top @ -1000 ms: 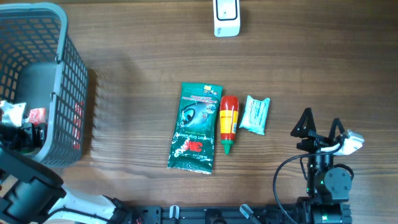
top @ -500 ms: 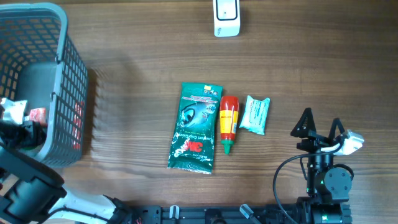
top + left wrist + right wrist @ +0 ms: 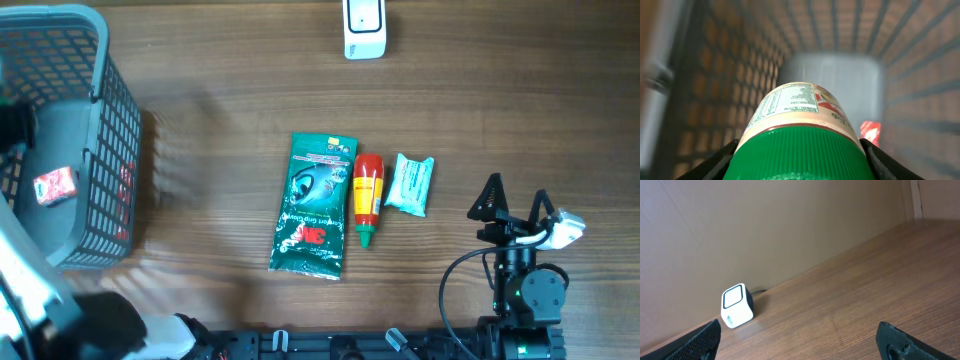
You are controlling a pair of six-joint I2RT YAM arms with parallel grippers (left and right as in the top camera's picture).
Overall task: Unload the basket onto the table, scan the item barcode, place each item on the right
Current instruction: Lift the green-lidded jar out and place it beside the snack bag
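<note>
Now the left claw point(image 3: 801, 160) is pinching a green-lidded jar point(image 3: 799, 112) by its cap, one finger on each side, and is lifting it above the grey basket point(image 3: 105, 120) at the left end of the bench point(image 3: 220, 120), where a small red packet point(image 3: 55, 186) is lying on the bottom. Meanwhile the right claw point(image 3: 515, 200) is sitting spread wide over the near right of the bench, facing the white scanner point(image 3: 364, 28) standing at the far edge. Between them a green pouch point(image 3: 315, 205), a red bottle point(image 3: 367, 198) and a teal pack point(image 3: 411, 183) are lying side by side.
</note>
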